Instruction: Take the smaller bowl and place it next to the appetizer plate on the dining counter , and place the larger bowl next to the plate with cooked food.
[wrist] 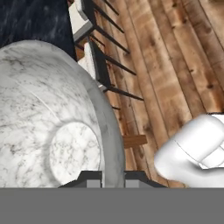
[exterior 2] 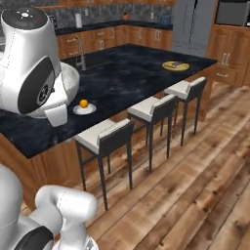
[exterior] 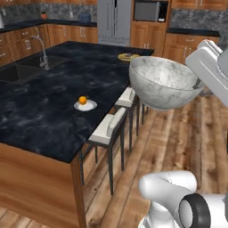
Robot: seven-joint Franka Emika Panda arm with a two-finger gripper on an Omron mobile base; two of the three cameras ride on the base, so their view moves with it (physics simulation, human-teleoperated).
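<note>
Left base view: larger bowl up in the air, beside the dining counter edge, above the stools. Appetizer plate with orange on the counter; plate with cooked food at the far corner.
Right base view: bowl mostly hidden behind the arm, rim showing.
Hand view: gripper pinching the bowl rim, one fingertip inside, one outside.
</note>
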